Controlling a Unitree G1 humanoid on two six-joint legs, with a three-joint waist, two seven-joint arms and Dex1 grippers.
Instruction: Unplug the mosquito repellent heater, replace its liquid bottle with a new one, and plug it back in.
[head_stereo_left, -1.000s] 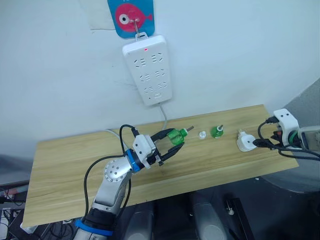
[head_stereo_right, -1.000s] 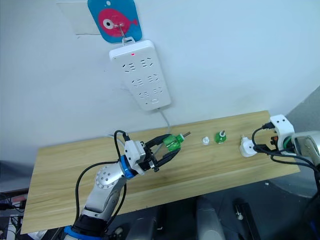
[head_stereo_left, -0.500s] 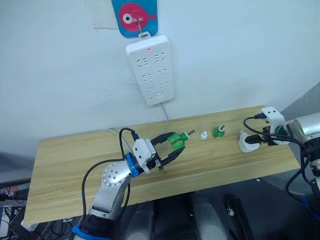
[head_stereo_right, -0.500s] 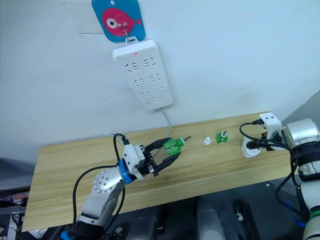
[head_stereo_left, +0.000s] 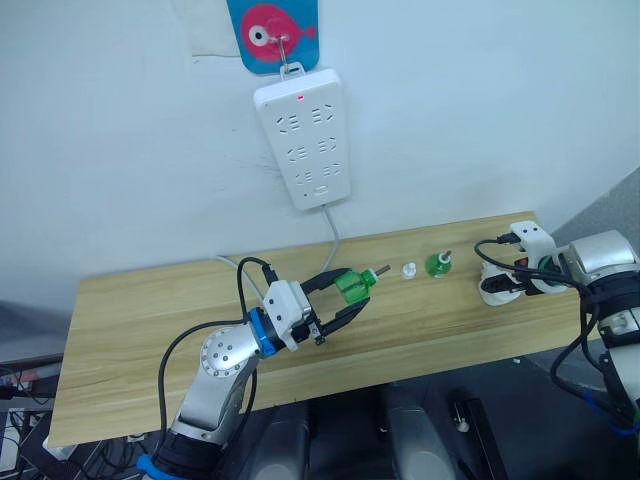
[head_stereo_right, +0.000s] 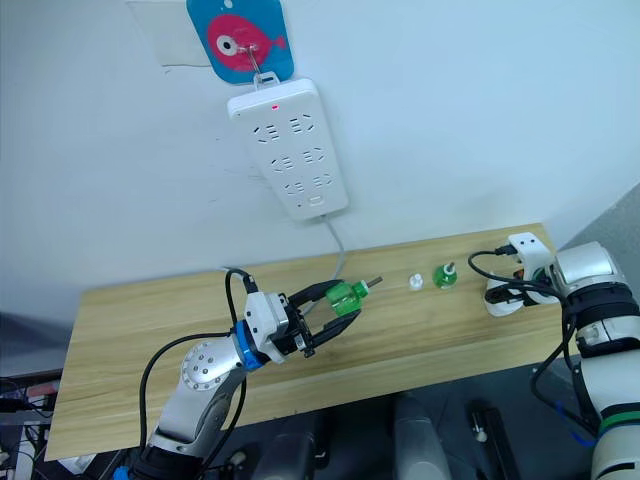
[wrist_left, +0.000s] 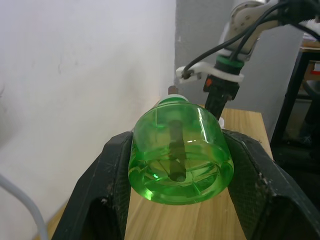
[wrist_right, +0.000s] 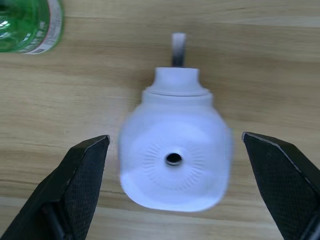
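My left gripper (head_stereo_left: 346, 295) is shut on a green liquid bottle (head_stereo_left: 350, 284), held tilted above the middle of the wooden table (head_stereo_left: 140, 330); in the left wrist view the bottle (wrist_left: 177, 155) sits clamped between the black fingers (wrist_left: 107, 200). The white mosquito repellent heater (head_stereo_left: 490, 289) lies on the table near its right end. My right gripper (wrist_right: 175, 140) is open right over the heater (wrist_right: 175, 165), one finger (wrist_right: 82, 185) on each side and apart from it. A second green bottle (head_stereo_left: 436, 264) stands upright left of the heater.
A small white cap (head_stereo_left: 408, 270) lies between the two bottles. A long white power strip (head_stereo_left: 303, 135) with a red light hangs on the wall from a fish-shaped hook (head_stereo_left: 273, 28); its cable (head_stereo_left: 331, 232) drops over the table.
My right arm has swung left from the table's right end, and its gripper is now over the heater. The left gripper still holds its bottle in much the same spot.
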